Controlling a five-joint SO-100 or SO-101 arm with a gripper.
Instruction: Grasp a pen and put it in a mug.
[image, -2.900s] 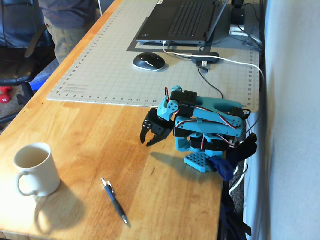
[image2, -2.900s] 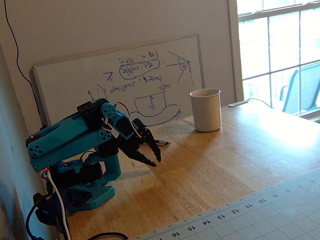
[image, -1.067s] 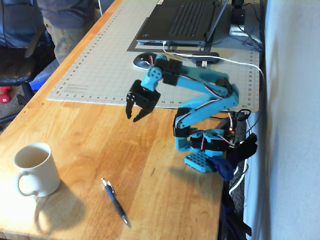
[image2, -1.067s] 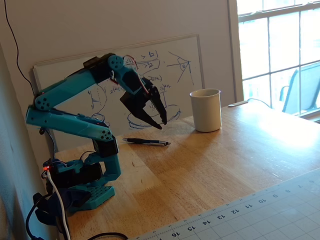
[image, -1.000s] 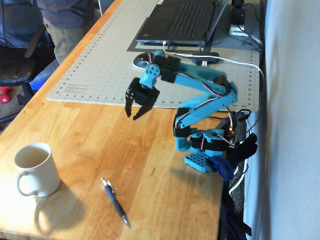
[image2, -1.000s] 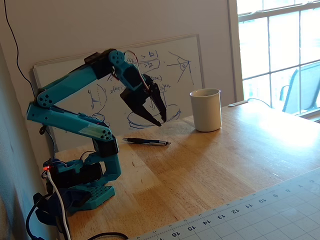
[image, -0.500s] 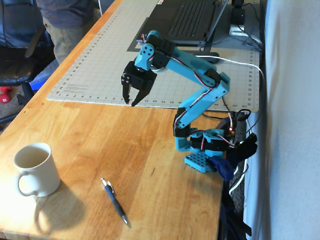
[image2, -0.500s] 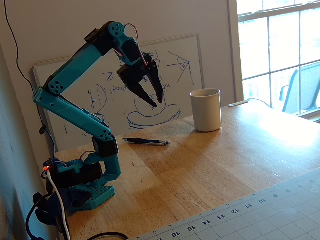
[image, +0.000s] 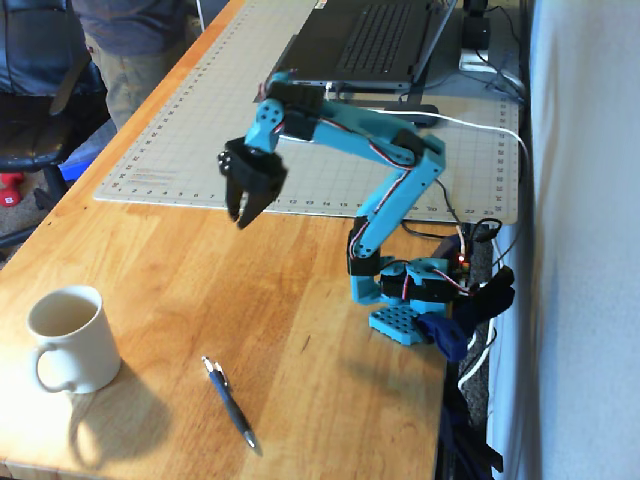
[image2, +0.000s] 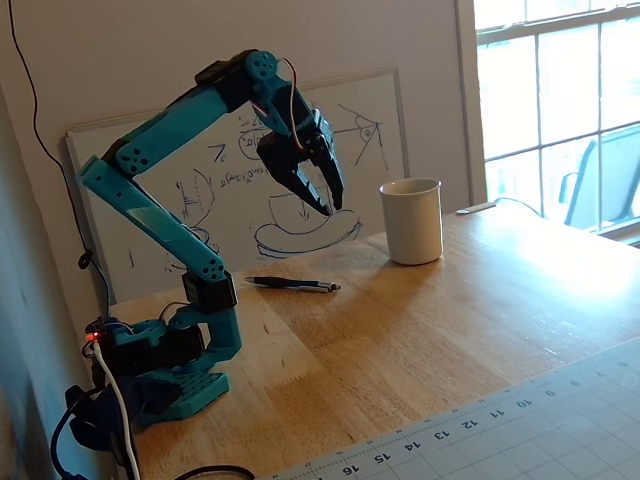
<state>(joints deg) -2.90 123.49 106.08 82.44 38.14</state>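
pen (image: 231, 404) beside mug (image: 68, 339), mat (image: 180, 130), laptop (image: 370, 40) behind

Mug (image: 68, 338) sits nr the table's (image: 180, 270) front-left corner in a fixed view, pen (image: 230, 404) just right of it by front edge, arm base (image: 410, 300) at right edge, mat (image: 200, 130) behind.

Pen (image: 230, 404) flat on wooden table (image: 180, 290), right of mug (image: 68, 338), apart.

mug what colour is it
Plain cream-white mug, clearest in the fixed view from above.
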